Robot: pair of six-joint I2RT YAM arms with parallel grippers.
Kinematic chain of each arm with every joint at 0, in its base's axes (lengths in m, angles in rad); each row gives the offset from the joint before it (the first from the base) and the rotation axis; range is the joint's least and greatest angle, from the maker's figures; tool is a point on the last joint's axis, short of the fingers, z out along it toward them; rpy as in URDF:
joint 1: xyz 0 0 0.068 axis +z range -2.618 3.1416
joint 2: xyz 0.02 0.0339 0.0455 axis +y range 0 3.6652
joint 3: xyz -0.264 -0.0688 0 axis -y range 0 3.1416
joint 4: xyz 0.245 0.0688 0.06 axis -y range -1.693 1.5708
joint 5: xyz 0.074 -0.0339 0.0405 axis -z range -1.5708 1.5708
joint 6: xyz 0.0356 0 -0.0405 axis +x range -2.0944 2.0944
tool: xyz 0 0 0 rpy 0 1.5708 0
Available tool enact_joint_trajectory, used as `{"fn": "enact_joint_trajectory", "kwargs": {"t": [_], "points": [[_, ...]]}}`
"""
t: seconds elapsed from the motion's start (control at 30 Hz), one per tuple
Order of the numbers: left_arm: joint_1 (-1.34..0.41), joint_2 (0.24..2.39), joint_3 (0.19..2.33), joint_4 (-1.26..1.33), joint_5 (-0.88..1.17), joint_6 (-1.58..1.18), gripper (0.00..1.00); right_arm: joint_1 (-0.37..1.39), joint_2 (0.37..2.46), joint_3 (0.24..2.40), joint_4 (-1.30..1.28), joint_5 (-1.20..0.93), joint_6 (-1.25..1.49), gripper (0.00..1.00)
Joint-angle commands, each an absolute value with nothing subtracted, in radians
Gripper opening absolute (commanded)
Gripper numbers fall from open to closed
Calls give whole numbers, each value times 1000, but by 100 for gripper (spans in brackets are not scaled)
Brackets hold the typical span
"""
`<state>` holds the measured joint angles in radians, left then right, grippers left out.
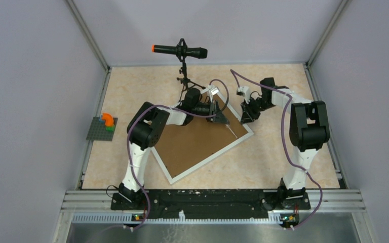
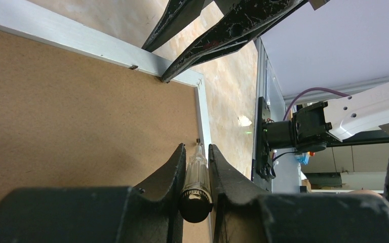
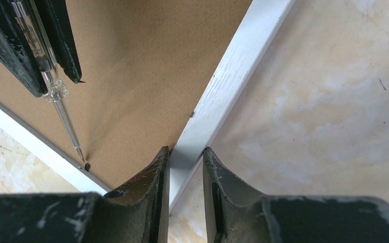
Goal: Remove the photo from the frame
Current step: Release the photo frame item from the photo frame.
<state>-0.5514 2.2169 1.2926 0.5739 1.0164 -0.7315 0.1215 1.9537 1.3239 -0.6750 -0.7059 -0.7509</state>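
Table (image 1: 263, 169): frame (image 1: 202, 163) lies back-up at centre, brown board (image 1: 192, 144) showing, long axis running near-left to far-right. Your right gripper (image 3: 185, 152) straddles white border just by right corner, fingers pinching it. Your left gripper (image 2: 196, 149) sits over board near same corner, fingers clamped on screwdriver (image 2: 196, 174). Screwdriver tip points near-right, touching small dark tab (image 3: 87, 166) at border.

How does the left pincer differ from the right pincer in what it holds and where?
The left pincer grips a screwdriver; the right pincer grips the frame by its white border. The left pincer hangs over the brown backing board; the right pincer straddles the frame's edge. Both are black and shut.
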Motion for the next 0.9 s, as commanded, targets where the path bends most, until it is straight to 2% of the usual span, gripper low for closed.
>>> {"fn": "enact_joint_trajectory", "kwargs": {"t": [0.0,0.47,0.87], "points": [[-561,2217,1314,608,1022,-734,0,123,2000,1322,-621,-626,-828,0],[-579,2231,1327,571,1006,-690,0,123,2001,1323,-623,-627,-829,0],[-526,2184,1356,562,1020,-710,0,123,2003,1325,-624,-627,-831,0]]}}
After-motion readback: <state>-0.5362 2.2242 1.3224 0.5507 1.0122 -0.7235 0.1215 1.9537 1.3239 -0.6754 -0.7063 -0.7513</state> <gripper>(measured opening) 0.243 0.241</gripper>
